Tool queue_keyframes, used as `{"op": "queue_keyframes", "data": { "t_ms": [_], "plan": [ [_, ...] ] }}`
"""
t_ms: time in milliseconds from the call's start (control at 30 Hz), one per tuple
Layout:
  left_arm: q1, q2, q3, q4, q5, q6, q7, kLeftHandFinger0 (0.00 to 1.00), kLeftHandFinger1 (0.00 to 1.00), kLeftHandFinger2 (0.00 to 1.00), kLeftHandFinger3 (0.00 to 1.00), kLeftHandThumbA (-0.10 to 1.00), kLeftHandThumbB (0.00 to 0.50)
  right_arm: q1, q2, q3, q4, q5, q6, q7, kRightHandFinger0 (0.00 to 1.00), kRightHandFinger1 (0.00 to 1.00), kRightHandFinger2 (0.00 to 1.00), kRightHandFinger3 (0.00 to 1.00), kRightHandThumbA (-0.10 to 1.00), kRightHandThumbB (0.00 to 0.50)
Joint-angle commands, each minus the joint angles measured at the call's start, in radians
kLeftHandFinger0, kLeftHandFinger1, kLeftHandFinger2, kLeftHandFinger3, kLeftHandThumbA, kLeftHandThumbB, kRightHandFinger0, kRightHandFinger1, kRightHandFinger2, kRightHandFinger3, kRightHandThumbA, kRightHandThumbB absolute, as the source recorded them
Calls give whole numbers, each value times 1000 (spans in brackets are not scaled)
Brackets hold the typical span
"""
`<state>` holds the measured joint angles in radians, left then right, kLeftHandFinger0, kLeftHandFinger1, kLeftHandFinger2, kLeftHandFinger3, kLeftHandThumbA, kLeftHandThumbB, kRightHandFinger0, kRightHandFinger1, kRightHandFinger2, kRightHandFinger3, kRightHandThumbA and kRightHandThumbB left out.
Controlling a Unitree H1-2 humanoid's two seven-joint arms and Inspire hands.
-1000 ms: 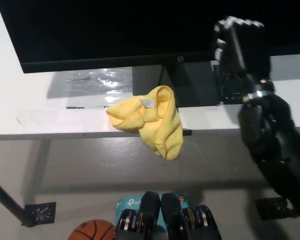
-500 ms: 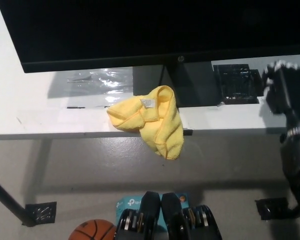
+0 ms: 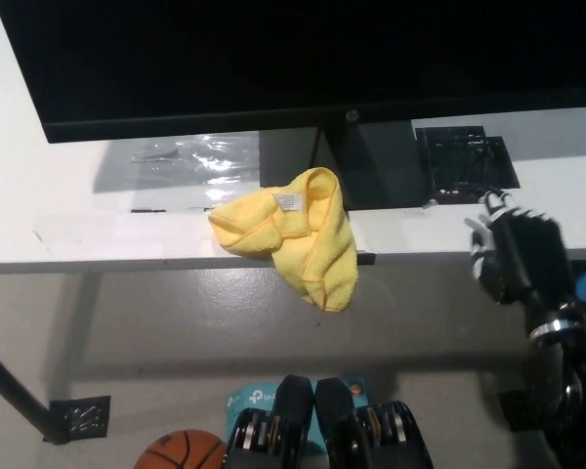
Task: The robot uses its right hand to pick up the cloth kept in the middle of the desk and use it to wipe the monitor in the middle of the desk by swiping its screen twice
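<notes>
My right hand (image 3: 516, 256) has dropped to the desk's (image 3: 78, 239) near right edge, grasping nothing, fingers seemingly loose; the cloth (image 3: 295, 233) lies unmoved below the monitor (image 3: 273, 59).

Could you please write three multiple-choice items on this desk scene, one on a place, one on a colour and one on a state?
1. Where does the cloth lie?
A. draped over the desk's front edge
B. on the floor
C. on top of the monitor

2. What colour is the cloth?
A. blue
B. yellow
C. white

3. What does the right hand hold?
A. the cloth
B. a ball
C. nothing

Answers: 1 A, one part hangs below the edge; 2 B, it is bright yellow; 3 C, the hand is off to the right, apart from the cloth.
</notes>
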<state>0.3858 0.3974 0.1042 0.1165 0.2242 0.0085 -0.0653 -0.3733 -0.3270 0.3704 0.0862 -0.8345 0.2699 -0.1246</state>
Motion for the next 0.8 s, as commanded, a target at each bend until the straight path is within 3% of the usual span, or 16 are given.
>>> {"op": "queue_keyframes", "data": {
  "t_ms": [0, 133, 267, 300, 333, 367, 533, 633, 700, 767],
  "plan": [
    [18, 13, 12, -35, -4, -23, 11, 528, 540, 701, 909, 276, 0, -7, -5, 15, -81, -78, 55, 75, 1000, 1000, 1000, 1000, 692, 173],
    [7, 18, 11, -18, 0, -43, 15, 517, 533, 694, 899, 273, 1, 21, 2, -1, -141, -79, 50, 64, 1000, 1000, 1000, 1000, 590, 174],
    [2, 18, 10, -37, 9, 1, 9, 521, 545, 699, 916, 303, 4, 66, 4, -6, -211, -105, 52, 70, 1000, 1000, 1000, 1000, 459, 125],
    [0, 19, 10, -31, 7, -6, 8, 519, 541, 697, 923, 297, 1, 85, 8, -9, -232, -106, 47, 62, 843, 1000, 1000, 1000, 359, 154],
    [-3, 22, 8, -22, 9, -10, 9, 509, 531, 689, 920, 298, 0, 136, 11, -12, -276, -107, 29, 39, 904, 1000, 1000, 1000, 249, 112],
    [-2, 20, 10, -27, 5, -9, 7, 508, 531, 688, 919, 299, 0, 162, 20, -17, -295, -108, 25, 27, 885, 1000, 1000, 1000, 215, 113],
    [-7, 21, 11, -31, 8, -4, 7, 523, 546, 701, 921, 297, 0, 305, 49, -34, -333, -66, -31, -21, 794, 1000, 1000, 1000, 119, 102],
    [-5, 19, 14, -32, 0, -12, 7, 507, 533, 698, 921, 285, 0, 379, 73, -54, -327, -12, -37, -3, 848, 1000, 1000, 1000, 120, 69],
    [-4, 18, 14, -37, 4, -6, 8, 506, 533, 694, 921, 288, 0, 408, 88, -71, -307, 21, -68, -24, 834, 1000, 1000, 1000, 72, 81],
    [-4, 16, 17, -39, -7, -3, 2, 510, 546, 708, 926, 278, 0, 464, 124, -101, -274, 84, -64, -14, 757, 942, 1000, 1000, 66, 76]
  ]
}}
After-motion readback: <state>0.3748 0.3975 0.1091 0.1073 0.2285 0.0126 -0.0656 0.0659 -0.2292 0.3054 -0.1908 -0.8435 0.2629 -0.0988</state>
